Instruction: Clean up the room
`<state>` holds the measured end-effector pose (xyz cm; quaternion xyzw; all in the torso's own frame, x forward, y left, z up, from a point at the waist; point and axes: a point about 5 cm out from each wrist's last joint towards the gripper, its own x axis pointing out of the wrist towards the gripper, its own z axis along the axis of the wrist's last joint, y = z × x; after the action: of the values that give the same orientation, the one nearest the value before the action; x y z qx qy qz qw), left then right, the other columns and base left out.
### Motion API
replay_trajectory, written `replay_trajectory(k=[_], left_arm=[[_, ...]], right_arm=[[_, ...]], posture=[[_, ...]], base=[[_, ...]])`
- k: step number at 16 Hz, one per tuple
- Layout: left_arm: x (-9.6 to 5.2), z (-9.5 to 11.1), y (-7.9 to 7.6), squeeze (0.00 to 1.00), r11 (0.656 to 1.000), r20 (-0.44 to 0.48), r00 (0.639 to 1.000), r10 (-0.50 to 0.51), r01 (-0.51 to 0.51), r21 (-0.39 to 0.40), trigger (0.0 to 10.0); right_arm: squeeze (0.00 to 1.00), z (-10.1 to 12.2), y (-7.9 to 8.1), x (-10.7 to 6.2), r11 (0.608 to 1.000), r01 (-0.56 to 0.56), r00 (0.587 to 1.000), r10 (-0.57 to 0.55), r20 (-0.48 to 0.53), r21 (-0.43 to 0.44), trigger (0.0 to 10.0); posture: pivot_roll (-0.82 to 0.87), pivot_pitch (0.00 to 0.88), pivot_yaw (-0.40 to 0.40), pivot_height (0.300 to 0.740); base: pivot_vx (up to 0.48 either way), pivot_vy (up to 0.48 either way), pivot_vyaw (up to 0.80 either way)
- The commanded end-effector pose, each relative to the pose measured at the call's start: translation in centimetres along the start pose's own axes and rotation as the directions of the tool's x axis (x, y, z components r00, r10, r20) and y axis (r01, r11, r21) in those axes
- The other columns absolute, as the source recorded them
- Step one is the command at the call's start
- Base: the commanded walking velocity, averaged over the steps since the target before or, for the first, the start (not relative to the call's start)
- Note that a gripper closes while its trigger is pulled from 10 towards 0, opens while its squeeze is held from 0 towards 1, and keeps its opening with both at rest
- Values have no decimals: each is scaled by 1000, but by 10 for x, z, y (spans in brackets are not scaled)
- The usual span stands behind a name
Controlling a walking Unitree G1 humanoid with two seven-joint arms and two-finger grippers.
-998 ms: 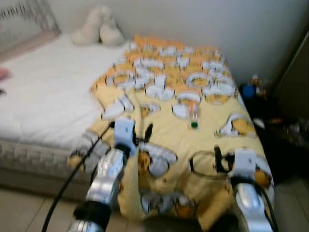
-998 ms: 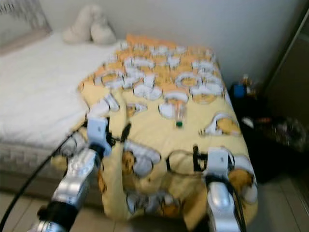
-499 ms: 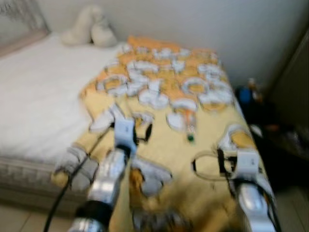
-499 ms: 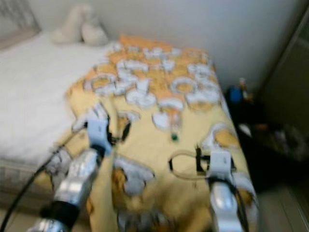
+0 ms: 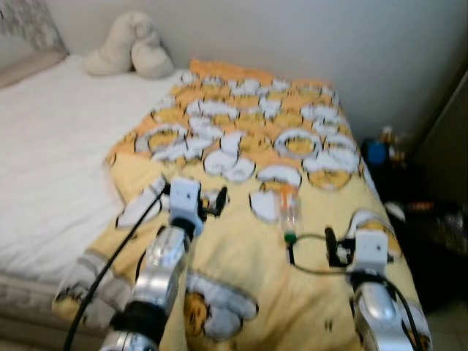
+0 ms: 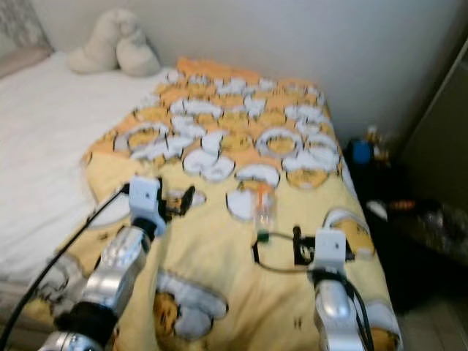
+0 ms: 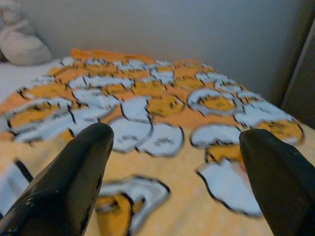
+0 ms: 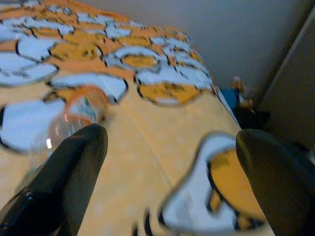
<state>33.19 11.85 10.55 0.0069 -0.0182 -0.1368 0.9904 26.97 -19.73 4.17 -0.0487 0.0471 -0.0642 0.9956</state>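
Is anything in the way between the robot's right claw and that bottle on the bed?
Nothing visible blocks it. The right gripper is open, just short of the plastic bottle, which lies on its side on the yellow blanket, with bare blanket between them.

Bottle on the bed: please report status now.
Both pincers open, empty: left, right. Clear bottle lying on yellow blanket, just beyond right pincer. Nothing between them.

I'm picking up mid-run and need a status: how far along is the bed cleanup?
Nothing looks cleared yet. The clear plastic bottle with a green cap lies on the yellow patterned blanket. In hand: nothing; the right gripper is open just short of the bottle, and the left gripper is open over the blanket. Left: grasping and removing the bottle, plus clutter by the bedside.
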Motion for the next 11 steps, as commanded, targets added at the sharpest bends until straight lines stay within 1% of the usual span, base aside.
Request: replay_trajectory(k=[1, 3, 5, 6, 7, 8, 9, 11], left_arm=[[-3, 2, 9, 0, 1000, 6, 1000, 17, -17, 20, 10000], [-4, 2, 7, 0, 999, -2, 1000, -3, 3, 40, 10000], [-6, 7, -2, 0, 994, 8, 996, -94, 93, 59, 10000], [-7, 10, -5, 0, 991, 14, 993, -117, 116, 69, 10000], [-9, 19, -17, 0, 969, 13, 970, -243, 242, 53, 10000], [-9, 35, -25, 0, 952, 57, 950, -306, 306, -2, 10000], [-13, 63, -40, 0, 907, 134, 900, -415, 420, -12, 10000], [-19, 78, -49, 0, 885, 177, 870, -460, 465, 11, 10000]], right_arm=[[0, 7, 9, 2, 1000, -21, 1000, 20, 24, 18, 10000], [0, 14, 6, 11, 998, 12, 999, -14, 31, 62, 10000], [0, 24, 5, 29, 996, 49, 999, -51, 18, 74, 10000], [0, 26, 5, 32, 995, 59, 998, -60, 11, 84, 10000], [0, 38, 5, 48, 992, 72, 997, -74, 7, 103, 10000], [0, 42, 4, 56, 991, 85, 996, -85, -1, 108, 10000], [0, 48, 2, 66, 988, 100, 995, -99, -17, 114, 10000], [0, 51, 3, 70, 988, 103, 995, -100, -28, 119, 10000]], posture=[[134, 0, -33, 740], [139, 0, -30, 740], [157, 14, -16, 740], [161, 20, -16, 740], [191, 71, -7, 740], [205, 96, -12, 740], [224, 114, -27, 740], [233, 141, -37, 740]], base=[[469, 0, 0], [474, 0, 0], [0, 0, 0], [0, 0, 0], [0, 0, 0], [0, 0, 0], [0, 0, 0], [0, 0, 0]])
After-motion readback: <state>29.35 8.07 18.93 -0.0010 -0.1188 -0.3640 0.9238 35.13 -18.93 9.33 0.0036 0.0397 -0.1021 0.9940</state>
